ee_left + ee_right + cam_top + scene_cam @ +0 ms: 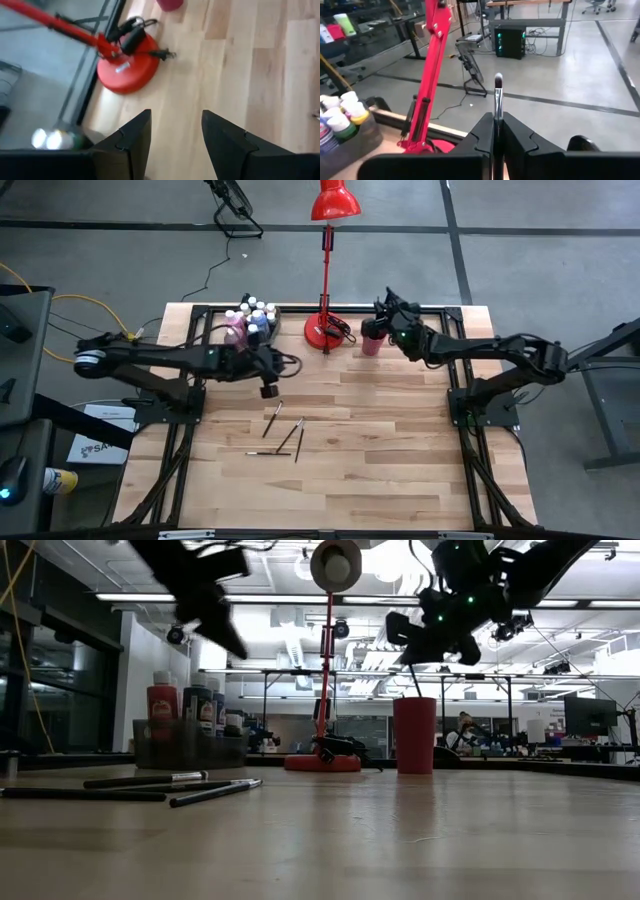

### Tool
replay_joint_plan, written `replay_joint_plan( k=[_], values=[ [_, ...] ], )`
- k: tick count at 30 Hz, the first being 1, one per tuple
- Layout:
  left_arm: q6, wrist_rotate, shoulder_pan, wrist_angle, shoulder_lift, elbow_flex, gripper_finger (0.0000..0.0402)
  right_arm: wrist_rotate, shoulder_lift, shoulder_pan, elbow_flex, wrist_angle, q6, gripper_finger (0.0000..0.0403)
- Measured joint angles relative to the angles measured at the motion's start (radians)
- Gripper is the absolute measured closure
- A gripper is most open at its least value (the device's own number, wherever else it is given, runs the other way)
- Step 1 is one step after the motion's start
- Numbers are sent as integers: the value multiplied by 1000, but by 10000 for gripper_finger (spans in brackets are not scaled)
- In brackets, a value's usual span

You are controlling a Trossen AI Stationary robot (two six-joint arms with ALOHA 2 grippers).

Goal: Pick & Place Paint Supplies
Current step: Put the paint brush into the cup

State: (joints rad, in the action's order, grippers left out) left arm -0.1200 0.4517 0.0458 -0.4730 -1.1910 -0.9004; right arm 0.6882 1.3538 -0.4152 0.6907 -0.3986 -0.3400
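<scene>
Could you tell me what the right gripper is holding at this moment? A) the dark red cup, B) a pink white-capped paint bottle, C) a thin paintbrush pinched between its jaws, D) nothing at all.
C: the right wrist view shows the right gripper with its jaws shut on a thin dark-handled paintbrush with a metal ferrule, bristle tip sticking out past them, up near the dark red plastic cup.

Dark jointed arms, angular black fingers (227, 145)

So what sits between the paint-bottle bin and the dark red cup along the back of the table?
In the high view, only the red lamp's base stands between the bin and the cup.
</scene>
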Motion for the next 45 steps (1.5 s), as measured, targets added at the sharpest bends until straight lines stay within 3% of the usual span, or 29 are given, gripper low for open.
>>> replay_joint_plan(
  k=[8, 16, 22, 32, 45],
  values=[
    [172, 6, -49, -6, 136, 168, 233, -54, 14, 3, 0, 59, -7, 351],
    [204, 7, -82, -12, 142, 178, 233, -64, 8, 5, 0, 100, -7, 329],
    [204, -17, -79, -68, 142, 178, 233, -74, -77, 35, 0, 117, -6, 318],
    [416, -99, -79, -128, 108, 178, 233, -96, -230, 120, 3, 165, -6, 311],
    [584, -246, -78, -88, -47, 177, 233, -92, -260, 215, 2, 180, -8, 312]
  ],
)
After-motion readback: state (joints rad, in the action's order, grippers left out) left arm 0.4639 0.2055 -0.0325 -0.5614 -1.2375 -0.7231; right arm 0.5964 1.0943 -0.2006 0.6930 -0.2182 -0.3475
